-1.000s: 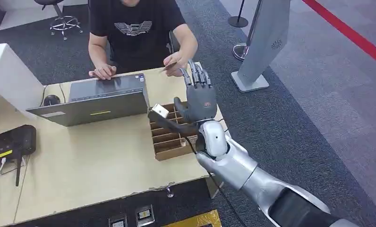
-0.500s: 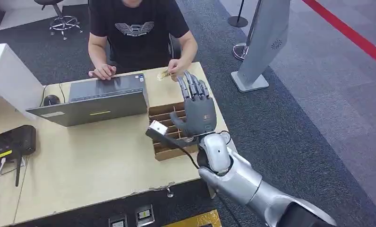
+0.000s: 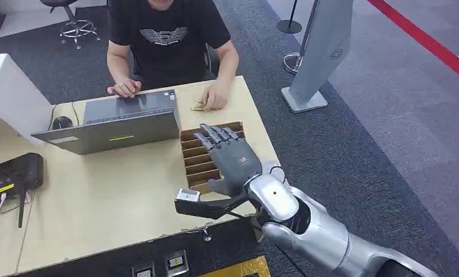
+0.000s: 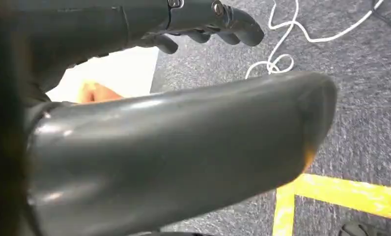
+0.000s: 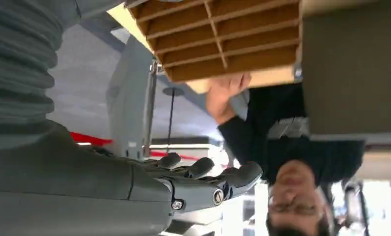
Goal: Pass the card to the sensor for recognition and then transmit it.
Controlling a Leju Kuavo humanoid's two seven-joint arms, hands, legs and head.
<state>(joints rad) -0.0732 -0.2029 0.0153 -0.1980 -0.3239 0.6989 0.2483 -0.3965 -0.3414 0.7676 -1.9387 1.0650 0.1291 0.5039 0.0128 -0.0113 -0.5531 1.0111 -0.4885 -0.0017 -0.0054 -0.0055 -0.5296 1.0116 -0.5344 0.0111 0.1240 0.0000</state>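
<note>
My right hand (image 3: 230, 158) hovers palm down over the brown cardboard divider box (image 3: 194, 151), fingers spread and holding nothing. The right wrist view shows that hand's fingers (image 5: 203, 169) apart, with the box (image 5: 223, 39) beyond them. A small tan card (image 3: 197, 106) lies on the table's far side under the fingers of the seated person's hand (image 3: 215, 98). A black device with a yellow label (image 3: 11, 173) sits at the table's left edge. In the left wrist view my left hand (image 4: 203, 22) hangs over grey carpet, loosely curved and holding nothing.
A grey laptop (image 3: 123, 124) stands open between me and the person (image 3: 164, 34). A mouse (image 3: 61, 122) and a white box (image 3: 8, 92) lie at the far left. A grey kiosk stand (image 3: 319, 52) rises right of the wooden table (image 3: 100, 202).
My right hand drew back from the person toward me and tipped from upright to palm down over the box. The person lowered the card onto the table.
</note>
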